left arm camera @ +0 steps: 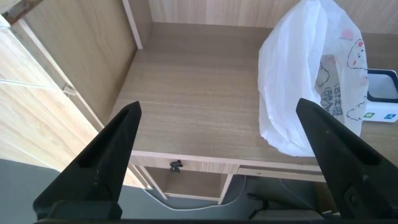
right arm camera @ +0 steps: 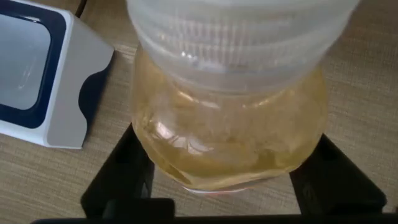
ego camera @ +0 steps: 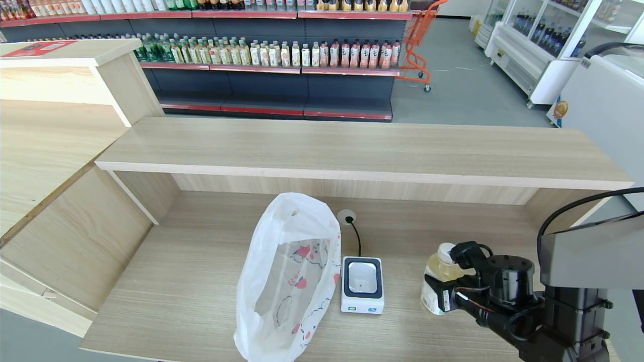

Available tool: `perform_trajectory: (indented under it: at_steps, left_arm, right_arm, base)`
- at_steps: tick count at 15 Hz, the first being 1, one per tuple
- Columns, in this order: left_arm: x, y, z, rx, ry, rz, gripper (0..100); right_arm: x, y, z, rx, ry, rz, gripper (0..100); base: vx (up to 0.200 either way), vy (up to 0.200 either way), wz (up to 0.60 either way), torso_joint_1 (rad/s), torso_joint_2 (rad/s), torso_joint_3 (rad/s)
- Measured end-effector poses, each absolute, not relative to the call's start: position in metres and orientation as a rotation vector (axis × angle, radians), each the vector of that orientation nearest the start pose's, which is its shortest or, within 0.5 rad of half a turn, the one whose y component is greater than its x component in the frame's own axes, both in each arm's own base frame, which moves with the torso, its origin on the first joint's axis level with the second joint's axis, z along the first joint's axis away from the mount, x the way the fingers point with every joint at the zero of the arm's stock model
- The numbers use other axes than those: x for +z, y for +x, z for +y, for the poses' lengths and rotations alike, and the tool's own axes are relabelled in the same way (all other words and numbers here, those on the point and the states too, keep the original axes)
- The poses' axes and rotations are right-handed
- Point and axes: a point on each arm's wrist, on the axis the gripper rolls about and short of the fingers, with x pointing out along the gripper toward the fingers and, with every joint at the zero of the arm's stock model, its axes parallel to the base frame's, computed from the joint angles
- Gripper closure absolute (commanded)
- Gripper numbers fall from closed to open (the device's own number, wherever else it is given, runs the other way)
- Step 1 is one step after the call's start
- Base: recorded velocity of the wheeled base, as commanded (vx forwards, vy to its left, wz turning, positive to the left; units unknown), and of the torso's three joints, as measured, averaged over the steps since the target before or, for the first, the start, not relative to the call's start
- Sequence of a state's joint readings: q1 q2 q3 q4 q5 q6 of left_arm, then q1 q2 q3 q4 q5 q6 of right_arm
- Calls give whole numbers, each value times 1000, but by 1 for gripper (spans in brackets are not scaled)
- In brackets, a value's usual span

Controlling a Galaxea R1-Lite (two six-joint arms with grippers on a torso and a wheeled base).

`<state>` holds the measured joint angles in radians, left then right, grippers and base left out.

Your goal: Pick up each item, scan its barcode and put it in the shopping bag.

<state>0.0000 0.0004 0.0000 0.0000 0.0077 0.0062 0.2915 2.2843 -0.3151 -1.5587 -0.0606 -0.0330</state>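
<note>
bottle: clear plastic bottle [ego camera: 436, 274] of yellow liquid, white cap, lower right, upright on the pale wood counter [ego camera: 201, 281]
right gripper [ego camera: 448, 276]: snug against both its sides
left gripper [left arm camera: 219, 106]: wide open, nothing in it
bag: white plastic shopping bag [ego camera: 289, 281], lower centre, just left of the scanner [ego camera: 362, 284]

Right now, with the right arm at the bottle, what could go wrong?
The bottle is round and smooth, so it may slip or twist when the right gripper lifts it. The scanner sits close beside it and could get knocked. The shopping bag slumps unsupported; its mouth may snag the bottle.
</note>
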Motion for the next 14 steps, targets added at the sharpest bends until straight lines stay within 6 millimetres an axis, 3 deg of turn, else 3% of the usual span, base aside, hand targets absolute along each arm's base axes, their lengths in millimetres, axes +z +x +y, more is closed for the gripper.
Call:
perform_trajectory:
  at_steps: [9,11,14]
  left_arm:
    - [75,-23,0,8,6,0,0]
    - [75,-23,0,8,6,0,0]
    - [75,-23,0,8,6,0,0]
  right_arm:
    - [-6,282,80,244,-138,405,100]
    - [5,283,78,283,-88,384,100]
    - [47,275,70,375,-1,323,100]
  base:
    - [0,0,0,0,0,0]
    - [0,0,0,0,0,0]
    - [0,0,0,0,0,0]
